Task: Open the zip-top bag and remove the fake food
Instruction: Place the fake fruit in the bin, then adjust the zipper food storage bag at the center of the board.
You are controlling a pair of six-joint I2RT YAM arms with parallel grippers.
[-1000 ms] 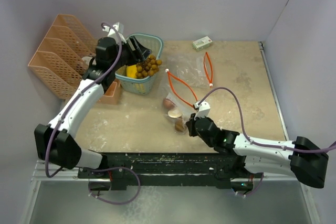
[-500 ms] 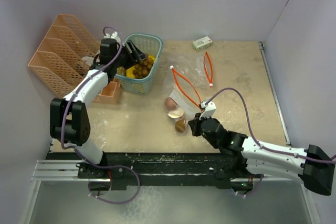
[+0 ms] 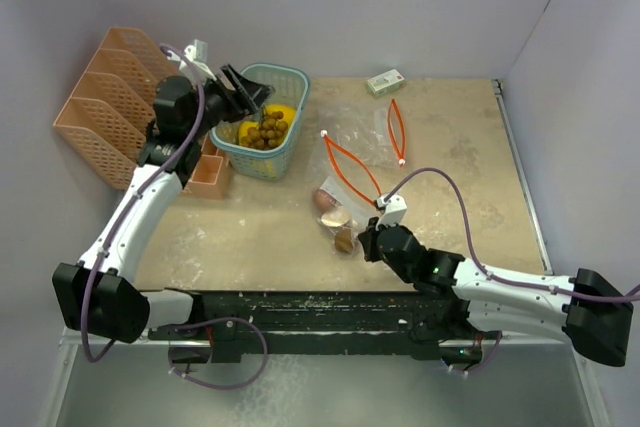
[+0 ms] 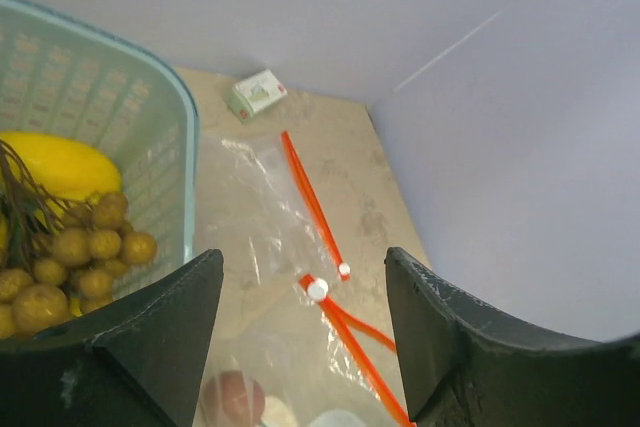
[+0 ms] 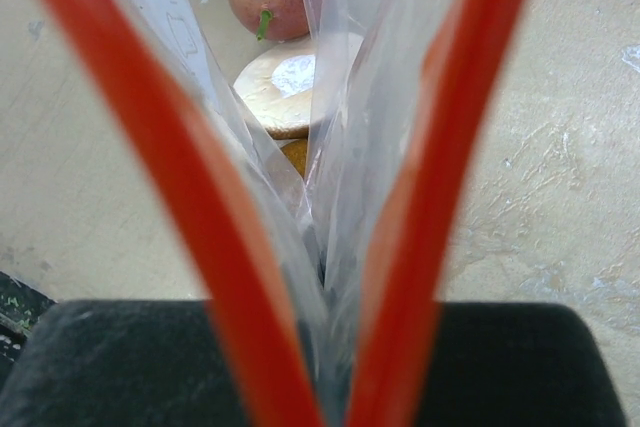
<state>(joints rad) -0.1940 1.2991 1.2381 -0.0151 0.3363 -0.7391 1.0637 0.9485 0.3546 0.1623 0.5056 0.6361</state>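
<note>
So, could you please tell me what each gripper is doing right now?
Left gripper: open, holding nothing.
Right gripper: closed on the plastic bag.

teal basket [image 3: 265, 163], yel. fruit [image 4: 55, 162], org-zip bags [image 3: 362, 147]

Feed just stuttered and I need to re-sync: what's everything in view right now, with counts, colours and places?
zip-top bags: two, clear with orange-red zip strips parted, table centre
fake food pieces: three, red, beige, brown, inside the nearer bag's near end
basket: one, teal, back left
yellow fruit: yellow, count unclear, in the basket
grape cluster: one, brownish, in the basket
small box: one, white-green, back edge
file rack: one, peach, far left
small tray: one, peach, beside the rack
left fingers: black, open, over the basket
right fingers: black, closed on the nearer bag's near end
</note>
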